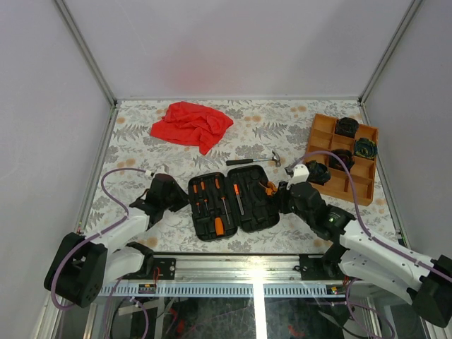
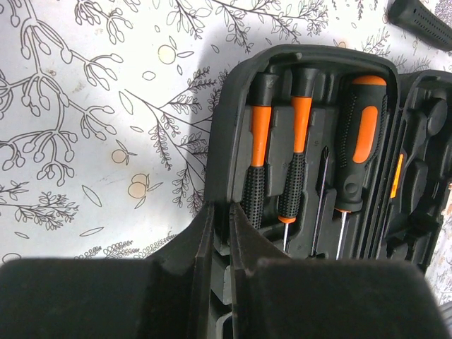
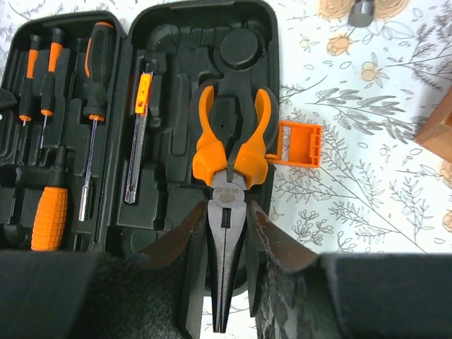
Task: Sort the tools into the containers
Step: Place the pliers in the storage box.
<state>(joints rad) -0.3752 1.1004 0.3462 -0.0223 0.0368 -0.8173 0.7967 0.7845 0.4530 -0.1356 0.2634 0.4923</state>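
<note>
The pliers (image 3: 229,152) were held by their steel nose between the fingers (image 3: 185,247) of the right hand (image 3: 227,212). Their orange handles were spread over the right half of the open black case (image 3: 176,42), just beside its orange latch (image 3: 300,143). The left hand (image 2: 222,215) was seen at the case's left rim with its fingers (image 2: 201,247) set narrow; whether the rim was pinched could not be told. Screwdrivers (image 2: 296,159) were seated in the slots of the left half. The hammer (image 1: 254,162) was seen lying on the counter (image 1: 134,141) beyond the case, apart from the red cloth (image 1: 191,125). Dark coiled bundles (image 1: 347,127) were lodged in compartments of the orange tray (image 1: 321,127) at the right.
</note>
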